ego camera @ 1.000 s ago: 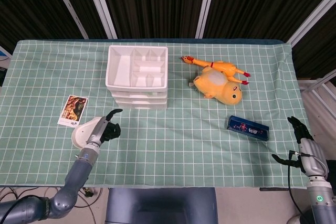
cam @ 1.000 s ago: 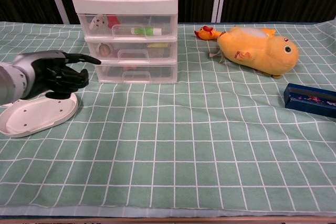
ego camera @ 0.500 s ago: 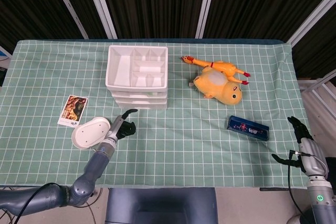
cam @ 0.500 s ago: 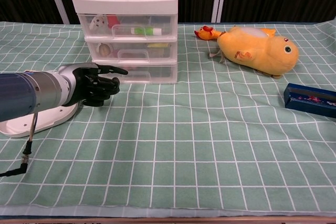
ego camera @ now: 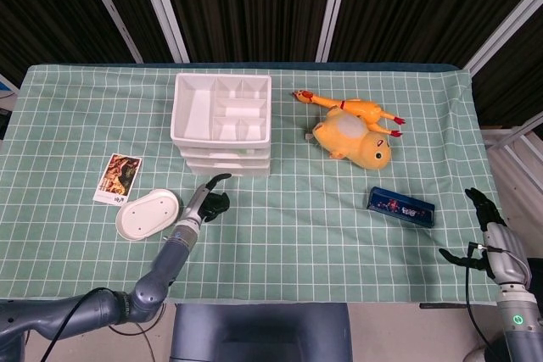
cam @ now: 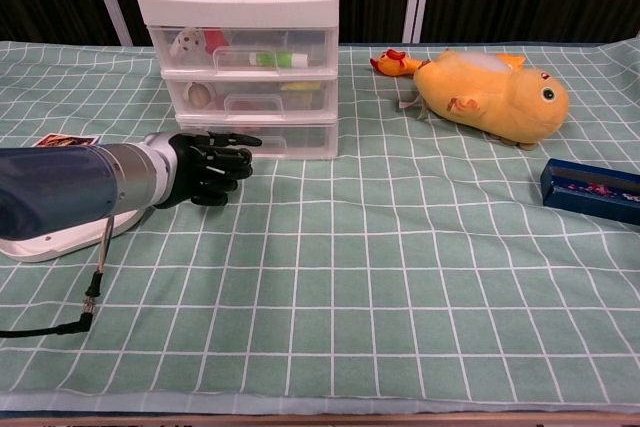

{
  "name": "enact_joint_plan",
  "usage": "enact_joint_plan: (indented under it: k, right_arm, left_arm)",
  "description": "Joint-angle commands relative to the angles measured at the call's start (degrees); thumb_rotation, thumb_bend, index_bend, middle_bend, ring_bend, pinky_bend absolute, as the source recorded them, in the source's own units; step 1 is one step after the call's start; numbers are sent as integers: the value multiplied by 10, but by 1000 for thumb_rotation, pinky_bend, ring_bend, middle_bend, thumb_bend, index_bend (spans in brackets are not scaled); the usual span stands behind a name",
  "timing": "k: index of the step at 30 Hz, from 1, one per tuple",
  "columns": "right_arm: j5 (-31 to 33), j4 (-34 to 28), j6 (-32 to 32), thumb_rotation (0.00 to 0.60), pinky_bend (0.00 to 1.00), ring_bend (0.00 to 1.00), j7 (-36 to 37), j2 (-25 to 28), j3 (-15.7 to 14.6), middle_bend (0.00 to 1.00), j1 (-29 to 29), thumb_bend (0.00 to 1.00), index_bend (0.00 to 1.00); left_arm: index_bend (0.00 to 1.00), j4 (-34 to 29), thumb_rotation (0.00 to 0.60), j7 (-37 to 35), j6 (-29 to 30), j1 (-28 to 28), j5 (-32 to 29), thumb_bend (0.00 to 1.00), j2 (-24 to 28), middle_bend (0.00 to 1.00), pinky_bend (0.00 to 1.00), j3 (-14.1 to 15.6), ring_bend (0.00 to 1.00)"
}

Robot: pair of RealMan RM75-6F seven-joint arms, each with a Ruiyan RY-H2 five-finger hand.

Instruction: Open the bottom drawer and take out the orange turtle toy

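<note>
The white three-drawer unit (ego camera: pixel 222 125) (cam: pixel 245 57) stands at the table's back centre with all its drawers closed. Its bottom drawer (cam: pixel 270 139) has a cloudy front, so the orange turtle toy cannot be seen. My left hand (ego camera: pixel 210 203) (cam: pixel 212 165) hovers just in front of the bottom drawer's left end. Its fingers are curled with one stretched toward the drawer front, and it holds nothing. Whether it touches the drawer is unclear. My right hand (ego camera: pixel 485 228) hangs past the table's right edge, fingers spread and empty.
A white oval dish (ego camera: pixel 148 214) (cam: pixel 60 227) lies left of my left forearm, with a picture card (ego camera: pixel 118 178) beside it. A yellow plush (ego camera: pixel 352 142) (cam: pixel 495 92) and a rubber chicken (ego camera: pixel 348 108) lie right of the drawers. A blue box (ego camera: pixel 400 207) (cam: pixel 595 190) sits further right.
My left hand has moved right, from above the white dish to the front of the bottom drawer. The right hand has stayed put.
</note>
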Motion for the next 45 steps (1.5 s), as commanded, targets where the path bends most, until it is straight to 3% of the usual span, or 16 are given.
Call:
enact_joint_plan:
  k: [1,15,37,45]
  right_arm:
    - [-1,0,0,600,184,0,2,0,0,0,0,95,0]
    - [0,-1,-4,600,185,0,12,3,0,0,0,94,0]
    - [5,-2,-9,600,185,0,16,5,1,0,1,94,0]
    - [6,-2,-10,600,185,0,17,6,1,0,1,95,0]
  left_arm:
    - [151,18,600,-5,-5,-9,-9,716,-13,891,1000,-3,945]
    - [151,69,600,-26,-34,-32,-43,716,-44,891,1000,-17,945]
    - [150,116,600,-65,-41,-36,2,716,-81,891,1000,-36,945]
    - [250,131,600,-64,-53,-49,4,717,-89,891,1000,-40,945]
